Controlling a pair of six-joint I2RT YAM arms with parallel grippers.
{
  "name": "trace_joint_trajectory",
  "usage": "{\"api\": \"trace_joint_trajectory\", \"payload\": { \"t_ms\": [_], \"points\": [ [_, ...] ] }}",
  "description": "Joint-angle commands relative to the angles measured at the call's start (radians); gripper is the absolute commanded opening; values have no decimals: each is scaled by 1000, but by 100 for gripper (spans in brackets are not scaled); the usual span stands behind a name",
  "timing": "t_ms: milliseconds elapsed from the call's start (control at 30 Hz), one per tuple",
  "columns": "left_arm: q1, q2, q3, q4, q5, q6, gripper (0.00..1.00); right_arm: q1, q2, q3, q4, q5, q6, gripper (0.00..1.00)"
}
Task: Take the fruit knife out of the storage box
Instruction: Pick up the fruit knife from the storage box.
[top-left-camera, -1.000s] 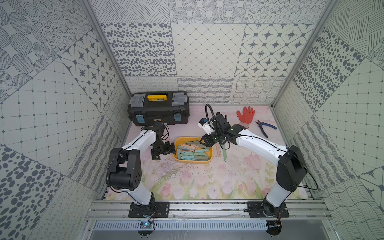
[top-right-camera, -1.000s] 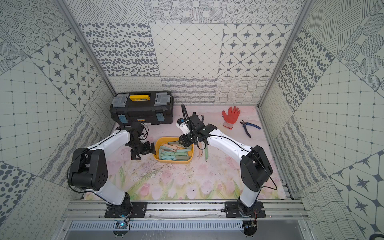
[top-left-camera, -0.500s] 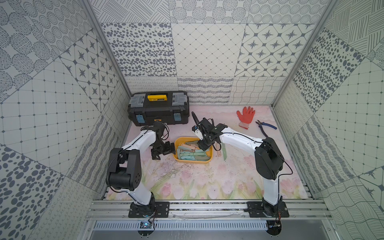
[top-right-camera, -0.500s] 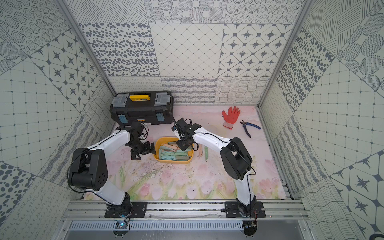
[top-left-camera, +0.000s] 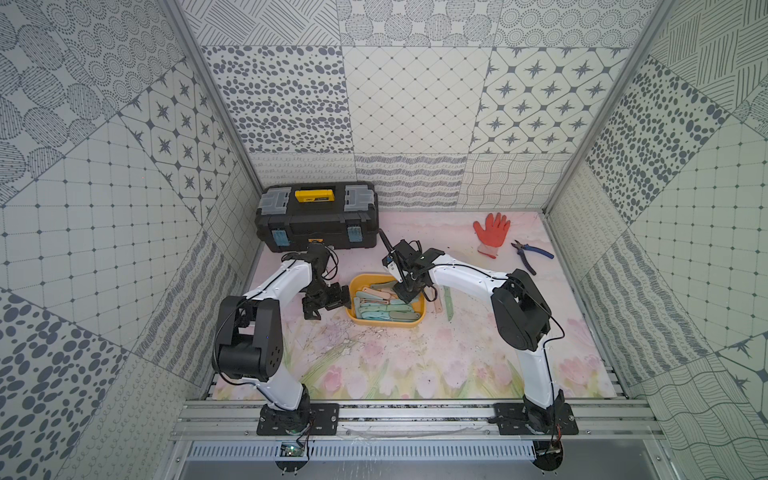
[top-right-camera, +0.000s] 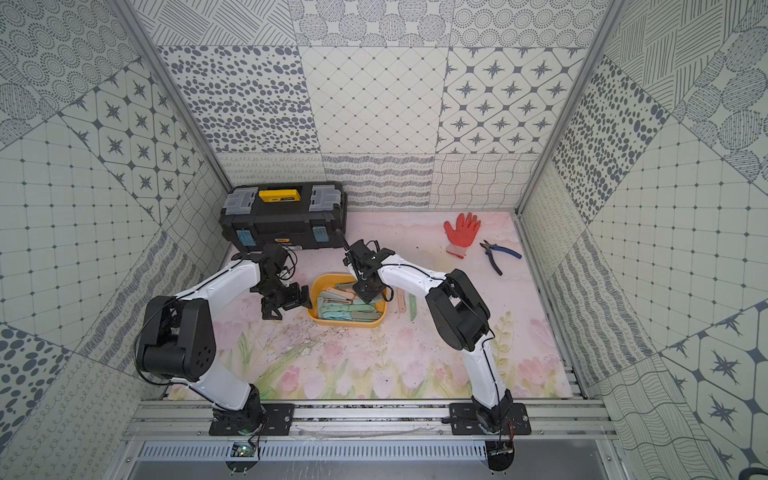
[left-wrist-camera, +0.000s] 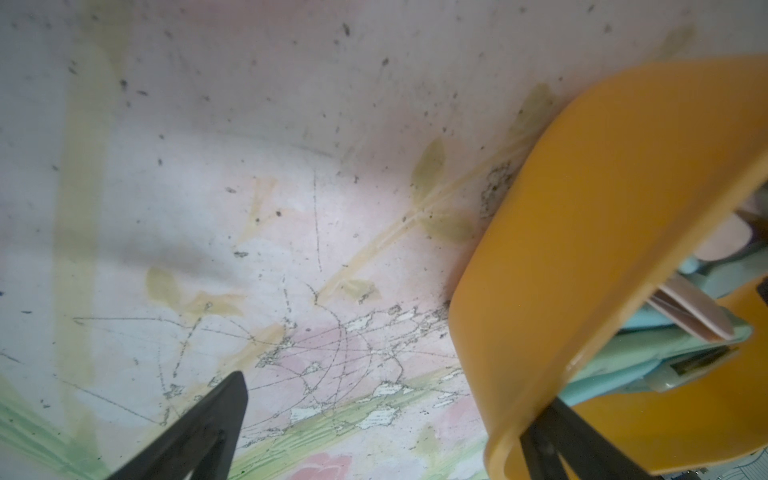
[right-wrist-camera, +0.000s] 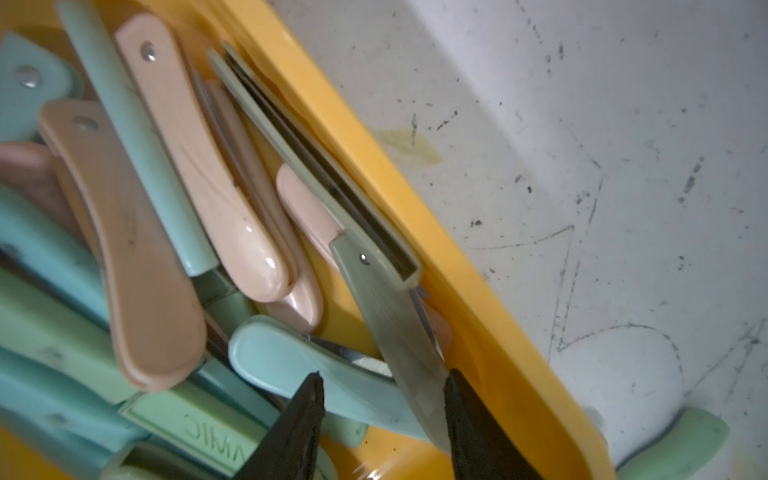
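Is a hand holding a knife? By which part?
Nothing is held. The right hand is open around one end of a grey-green knife in the storage box; the left hand is open.

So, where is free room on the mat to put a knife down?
Bare: the mat between storage box and front rail. Crowded: right of the box, two knives by the right arm; left of it, the left gripper.

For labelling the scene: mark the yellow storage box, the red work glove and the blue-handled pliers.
yellow storage box (top-left-camera: 388, 323): in a top view, front wall.
red work glove (top-left-camera: 492, 232): in a top view, palm.
blue-handled pliers (top-left-camera: 540, 252): in a top view, blue handle.
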Motion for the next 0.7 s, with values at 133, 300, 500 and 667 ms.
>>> {"api": "trace_joint_trajectory", "payload": {
  "t_ms": [133, 300, 500, 667],
  "points": [
    [8, 9, 12, -17, -3, -7, 98, 3, 58, 52, -7, 16, -26, 51],
    [9, 8, 11, -17, -3, -7, 98, 3, 75, 65, -16, 18, -32, 50],
    [8, 7, 12, -17, -4, -7, 98, 2, 114, 99, -65, 26, -48, 49],
    [8, 7, 12, -17, -4, -7, 98, 3, 93, 79, -40, 25, -43, 42]
  ]
}}
